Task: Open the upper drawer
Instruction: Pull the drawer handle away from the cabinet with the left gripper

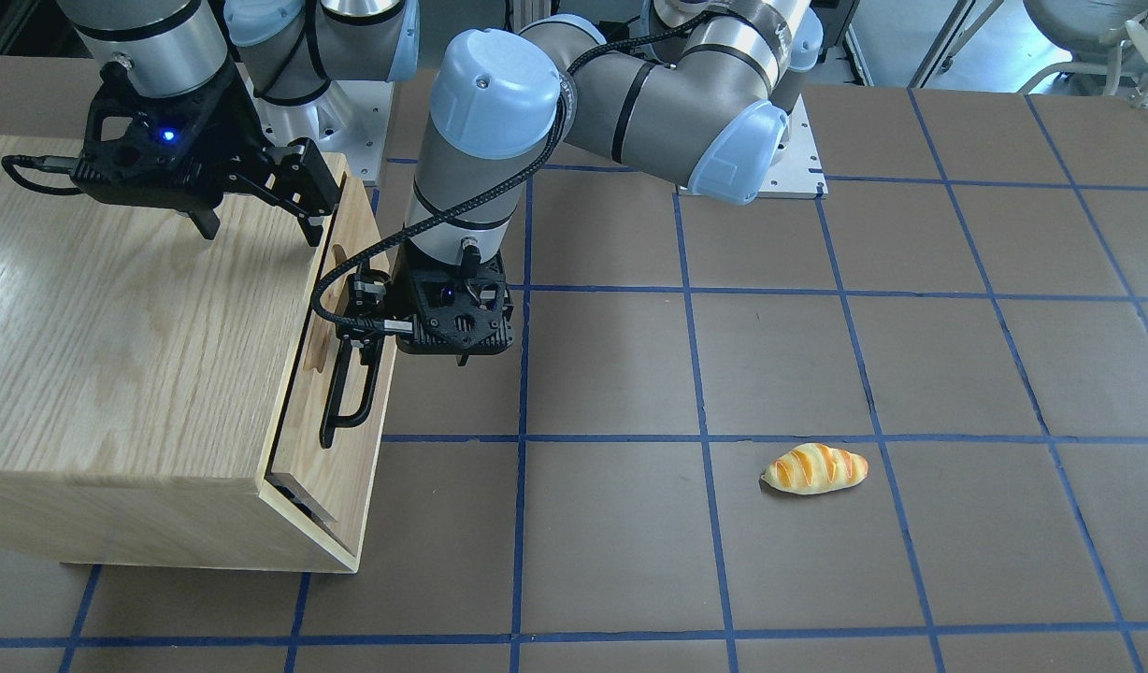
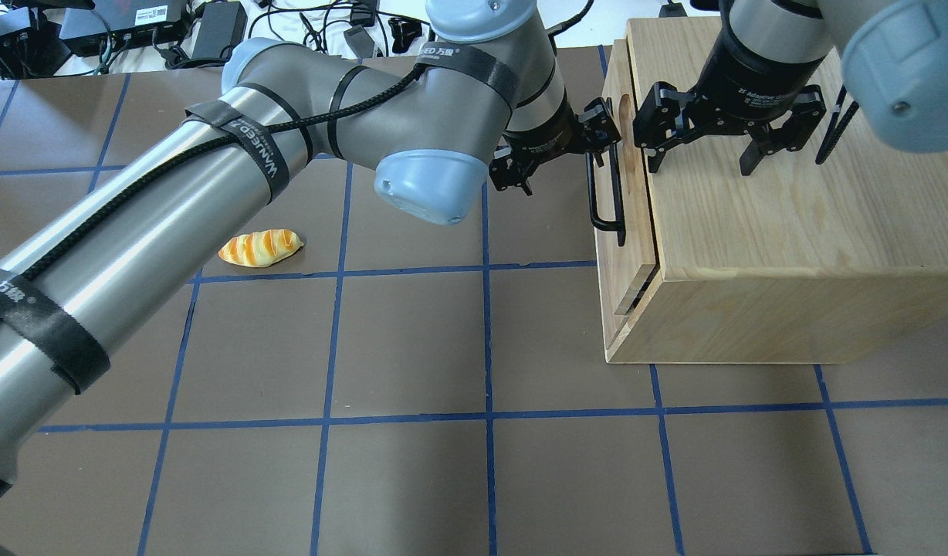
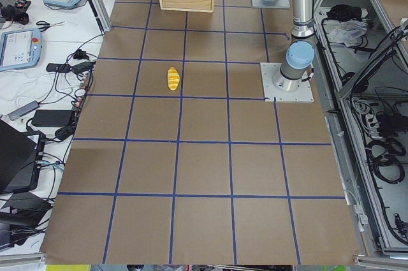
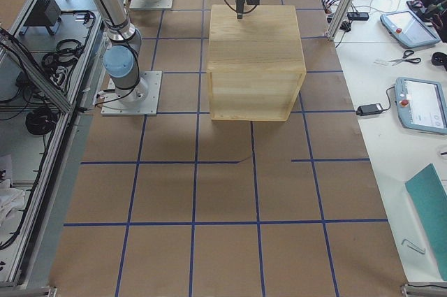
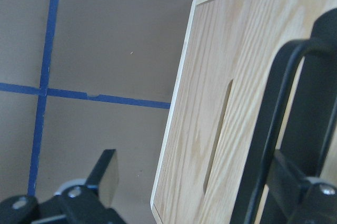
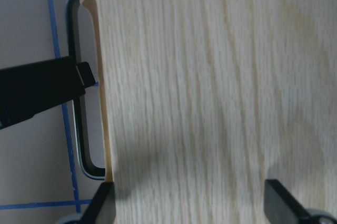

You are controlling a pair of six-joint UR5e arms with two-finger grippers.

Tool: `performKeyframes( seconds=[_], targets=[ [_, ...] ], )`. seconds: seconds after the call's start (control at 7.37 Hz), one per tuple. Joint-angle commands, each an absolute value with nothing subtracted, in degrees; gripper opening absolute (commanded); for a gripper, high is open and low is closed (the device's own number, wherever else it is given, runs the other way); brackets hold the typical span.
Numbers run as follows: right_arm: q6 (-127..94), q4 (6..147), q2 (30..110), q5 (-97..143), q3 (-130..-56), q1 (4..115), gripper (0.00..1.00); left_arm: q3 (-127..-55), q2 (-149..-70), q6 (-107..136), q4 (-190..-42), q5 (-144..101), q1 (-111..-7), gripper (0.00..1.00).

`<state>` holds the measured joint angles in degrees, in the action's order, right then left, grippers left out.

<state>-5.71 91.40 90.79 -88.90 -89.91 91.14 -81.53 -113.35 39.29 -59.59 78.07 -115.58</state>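
Note:
The upper drawer point(image 1: 336, 477) has a light-wood front with a long black bar handle point(image 1: 350, 411) and stands slightly out from the oak cabinet point(image 1: 135, 327), with a narrow gap at its near end. It also shows in the overhead view point(image 2: 628, 262). My left gripper point(image 1: 357, 318) is open at the handle's middle, and the bar point(image 5: 268, 129) lies between its fingers point(image 5: 105, 174), close to the right one. My right gripper point(image 2: 698, 166) hovers open and empty just over the cabinet top point(image 6: 210, 103), near the drawer-side edge.
A toy bread roll point(image 1: 814, 467) lies on the brown table with blue grid lines, well away from the cabinet point(image 2: 790, 232). The left arm's elbow and cable hang over the table beside the drawer front. Robot bases stand at the table's back edge.

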Motion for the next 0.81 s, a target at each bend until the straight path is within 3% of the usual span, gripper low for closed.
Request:
performKeyframes(
  seconds=[0.0, 0.68],
  targets=[
    [-5.7, 91.4, 90.8, -88.9, -89.9, 91.1, 1.0, -81.3, -113.3, 39.0, -59.6, 78.8, -115.5, 1.0],
    [-5.7, 91.4, 90.8, -88.9, -89.9, 91.1, 1.0, -81.1, -112.4, 37.3, -60.8, 80.9, -114.9, 1.0]
  ],
)
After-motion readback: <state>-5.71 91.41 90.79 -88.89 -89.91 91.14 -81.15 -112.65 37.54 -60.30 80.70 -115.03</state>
